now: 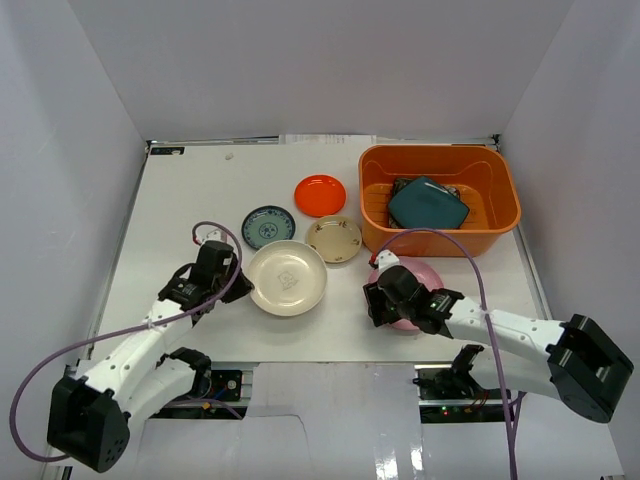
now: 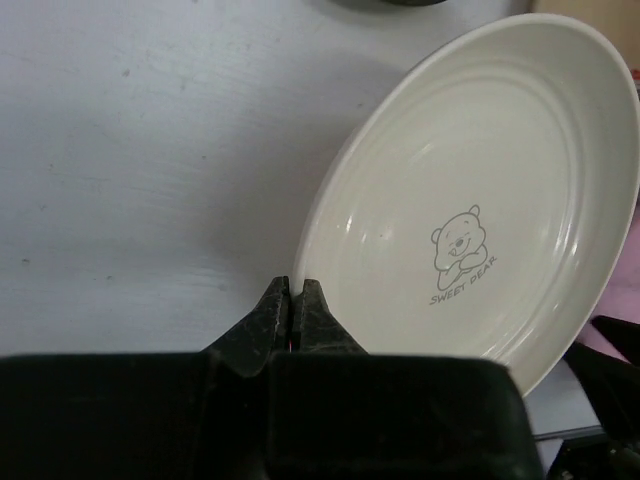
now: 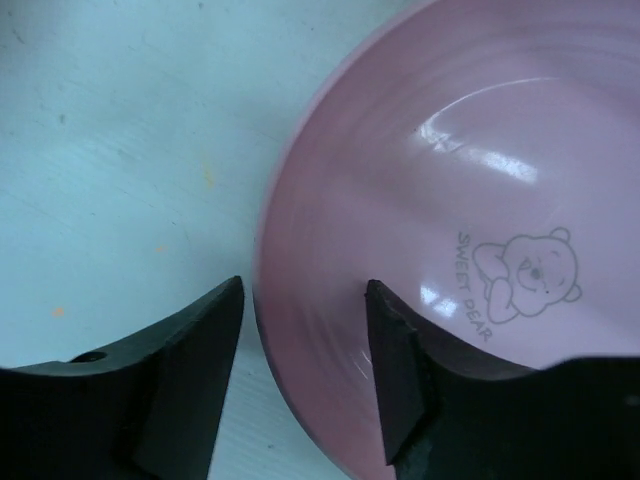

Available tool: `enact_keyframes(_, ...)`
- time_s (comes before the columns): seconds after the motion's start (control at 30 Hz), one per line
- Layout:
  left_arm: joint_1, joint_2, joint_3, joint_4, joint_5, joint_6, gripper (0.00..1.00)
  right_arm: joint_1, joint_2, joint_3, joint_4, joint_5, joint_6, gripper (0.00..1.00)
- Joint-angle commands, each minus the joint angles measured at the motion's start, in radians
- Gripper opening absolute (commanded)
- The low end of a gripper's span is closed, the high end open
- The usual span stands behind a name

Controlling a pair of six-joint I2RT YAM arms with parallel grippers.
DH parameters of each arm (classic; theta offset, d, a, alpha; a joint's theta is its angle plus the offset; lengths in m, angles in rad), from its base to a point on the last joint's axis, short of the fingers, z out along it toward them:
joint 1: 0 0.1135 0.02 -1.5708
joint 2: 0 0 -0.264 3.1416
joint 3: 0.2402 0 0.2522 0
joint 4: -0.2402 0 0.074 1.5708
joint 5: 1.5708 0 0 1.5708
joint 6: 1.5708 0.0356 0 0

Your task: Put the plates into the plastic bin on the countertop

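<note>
My left gripper (image 2: 293, 290) (image 1: 244, 287) is shut on the left rim of the larger cream plate (image 2: 470, 200) (image 1: 288, 278), which is held above the white countertop (image 1: 200, 200). My right gripper (image 3: 305, 290) (image 1: 380, 298) is open, its fingers astride the left rim of the pink plate (image 3: 450, 180) (image 1: 422, 273), one outside and one over the inside. The orange plastic bin (image 1: 437, 150) at the back right holds a square teal plate (image 1: 428, 202) on top of a dark one. An orange-red plate (image 1: 320, 195), a blue-patterned plate (image 1: 268, 227) and a tan plate (image 1: 334, 239) lie left of the bin.
Pale walls enclose the countertop on three sides. Purple cables (image 1: 470, 255) arc over both arms, the right one rising just in front of the bin. The pink plate sits close to the bin's front wall.
</note>
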Motion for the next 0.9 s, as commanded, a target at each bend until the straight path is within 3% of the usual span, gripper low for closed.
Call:
enact_keyframes(0.0, -0.003, -0.102, 0.112, -0.062, 0.001, 0.021, 0.00, 0.032, 0.071, 0.052, 0.020, 0.081, 0.010, 0.54)
enact_keyframes(0.03, -0.001, -0.116, 0.125, -0.071, -0.001, 0.025, 0.00, 0.044, 0.086, 0.060, 0.017, 0.087, 0.008, 0.47)
enact_keyframes(0.07, -0.001, -0.139, 0.136, -0.077, -0.006, 0.026, 0.00, 0.052, 0.105, 0.068, 0.002, 0.098, 0.014, 0.26)
enact_keyframes(0.1, -0.003, -0.148, 0.145, -0.080, -0.006, 0.029, 0.00, 0.061, 0.111, 0.089, -0.010, 0.101, 0.016, 0.17)
enact_keyframes(0.17, -0.003, -0.160, 0.171, -0.077, -0.013, 0.029, 0.00, 0.098, 0.105, 0.126, -0.056, 0.125, 0.022, 0.08)
enact_keyframes(0.43, -0.001, -0.189, 0.220, 0.021, -0.047, 0.067, 0.00, 0.256, -0.026, 0.529, -0.437, 0.269, 0.048, 0.08)
enact_keyframes(0.57, -0.001, -0.215, 0.238, 0.048, -0.041, 0.101, 0.00, 0.294, -0.026, 0.713, -0.477, 0.276, -0.001, 0.08)
enact_keyframes(0.7, -0.001, -0.231, 0.214, 0.053, -0.006, 0.104, 0.00, 0.294, 0.007, 0.862, -0.446, 0.409, -0.119, 0.08)
enact_keyframes(0.77, -0.001, -0.237, 0.200, 0.054, 0.017, 0.101, 0.00, 0.215, 0.049, 0.896, -0.394, 0.464, -0.229, 0.08)
enact_keyframes(0.87, -0.001, -0.243, 0.183, 0.056, 0.056, 0.089, 0.00, -0.066, 0.109, 0.939, -0.280, 0.284, -0.329, 0.08)
